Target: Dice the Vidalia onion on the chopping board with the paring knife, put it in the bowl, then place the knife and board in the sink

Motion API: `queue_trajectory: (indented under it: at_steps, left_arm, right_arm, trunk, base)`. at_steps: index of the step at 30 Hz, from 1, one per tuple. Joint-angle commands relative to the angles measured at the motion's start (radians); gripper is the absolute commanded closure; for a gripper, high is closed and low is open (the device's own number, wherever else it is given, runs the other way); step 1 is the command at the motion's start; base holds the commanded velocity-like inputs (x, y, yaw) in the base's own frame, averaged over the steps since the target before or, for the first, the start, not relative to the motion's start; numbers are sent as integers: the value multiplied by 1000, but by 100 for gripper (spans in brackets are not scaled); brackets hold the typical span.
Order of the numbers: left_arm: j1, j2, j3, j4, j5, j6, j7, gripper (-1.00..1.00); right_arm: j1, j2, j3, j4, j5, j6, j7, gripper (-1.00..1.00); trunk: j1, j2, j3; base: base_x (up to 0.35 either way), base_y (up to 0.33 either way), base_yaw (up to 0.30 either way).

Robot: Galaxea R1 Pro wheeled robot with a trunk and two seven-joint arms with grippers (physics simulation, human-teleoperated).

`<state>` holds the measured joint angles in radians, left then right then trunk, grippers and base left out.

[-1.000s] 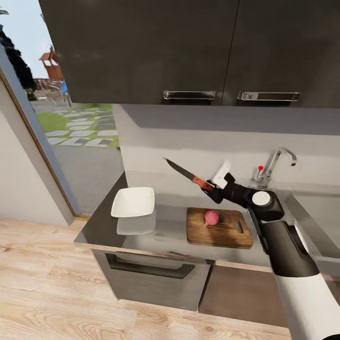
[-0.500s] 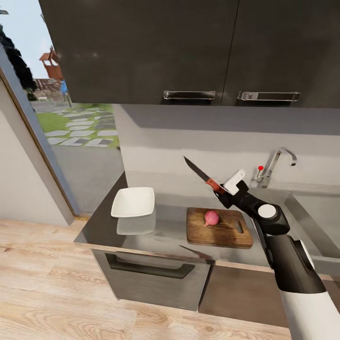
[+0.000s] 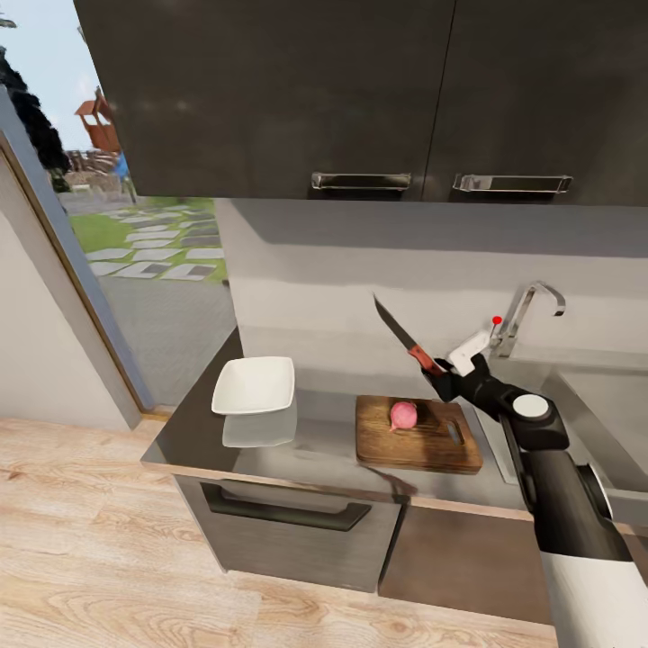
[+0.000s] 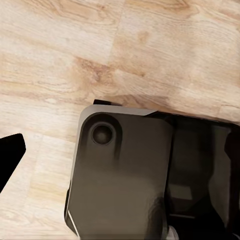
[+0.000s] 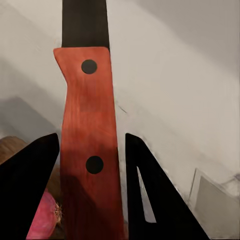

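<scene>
The small pinkish-red Vidalia onion (image 3: pixel 404 415) sits whole on the dark brown chopping board (image 3: pixel 418 443) on the grey countertop (image 3: pixel 315 450). My right gripper (image 3: pixel 441 372) hovers above the board's far right corner, shut on the red-orange handle of the paring knife (image 3: pixel 423 358). The dark blade points up and to the left, away from the onion. In the right wrist view the knife handle (image 5: pixel 90 150) stands between both black fingers (image 5: pixel 27 175), with the onion (image 5: pixel 45 220) below. The white square bowl (image 3: pixel 255 384) rests left of the board. A tip of my left gripper's fingers (image 4: pixel 9 154) hangs over the wooden floor.
The grey steel sink (image 3: pixel 607 423) lies at the right, with its chrome tap (image 3: pixel 526 310) and red-tipped knob (image 3: pixel 496 319) just behind my right gripper. Dark wall cabinets (image 3: pixel 360 90) hang overhead. My dark base (image 4: pixel 120 175) shows under the left wrist.
My right gripper has carried the knife to the right, toward the tap, and the blade now stands steeper. Onion, board and bowl have not moved.
</scene>
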<state>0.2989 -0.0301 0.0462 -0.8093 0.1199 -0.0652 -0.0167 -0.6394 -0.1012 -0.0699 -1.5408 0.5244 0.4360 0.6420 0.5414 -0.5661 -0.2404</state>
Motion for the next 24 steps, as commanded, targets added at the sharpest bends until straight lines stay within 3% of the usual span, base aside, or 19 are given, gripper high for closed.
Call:
queue_trajectory:
  at_steps: [1, 3, 10, 18, 24]
  left_arm:
    - [0, -1, 1, 1, 10, -1, -2, -100]
    - [0, 0, 1, 3, 10, -1, -2, -100]
    - [0, 0, 1, 5, 11, -1, -2, -100]
    - [0, -1, 1, 5, 11, -1, -2, -100]
    - [0, -1, 1, 5, 11, -2, -2, -100]
  right_arm:
    - [0, 0, -3, 8, 5, 2, 7, 100]
    - [1, -1, -6, 16, 4, 2, 7, 100]
    - [2, 0, -77, 27, 2, 1, 8, 100]
    - [3, 0, -86, 28, 2, 3, 8, 100]
    - [3, 0, -87, 28, 2, 7, 8, 100]
  trunk:
    - [0, -1, -1]
    - [0, -1, -1]
    - [0, -1, -1]
    - [0, -1, -1]
    - [0, -1, 5]
  base:
    - [0, 0, 0]
    - [0, 0, 0]
    - [0, 0, 0]
    - [0, 0, -18]
    - [0, 0, -169]
